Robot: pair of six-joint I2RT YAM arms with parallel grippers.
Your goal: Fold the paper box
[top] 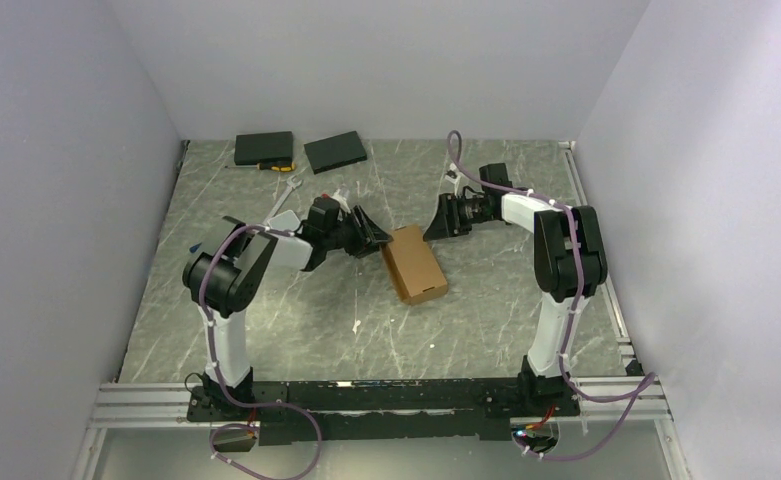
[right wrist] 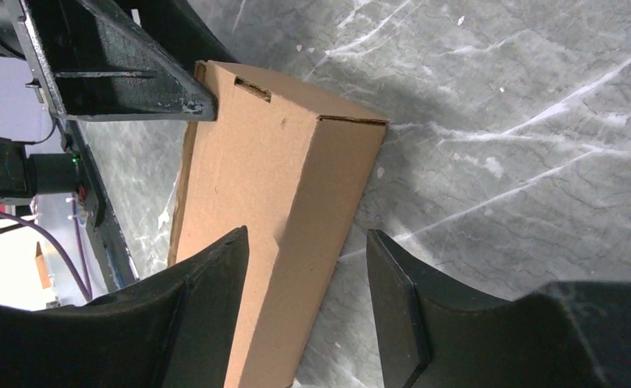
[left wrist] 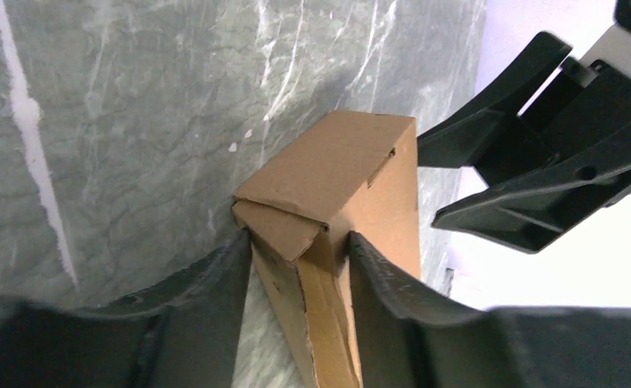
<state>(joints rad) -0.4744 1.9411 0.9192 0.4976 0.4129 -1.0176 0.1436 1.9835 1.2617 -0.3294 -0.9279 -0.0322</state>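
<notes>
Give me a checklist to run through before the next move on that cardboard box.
1. The brown cardboard box lies on the grey marbled table: ok.
2. The left claw straddles the box's end, touching cardboard on both sides: ok.
3. The right claw grips the box: not ok; one finger stands off it.
4. The end flap at the left claw is flush: not ok; it sits askew.
5. Claws clear of each other: ok.
6. The two black flat slabs clear of the work: ok.
</notes>
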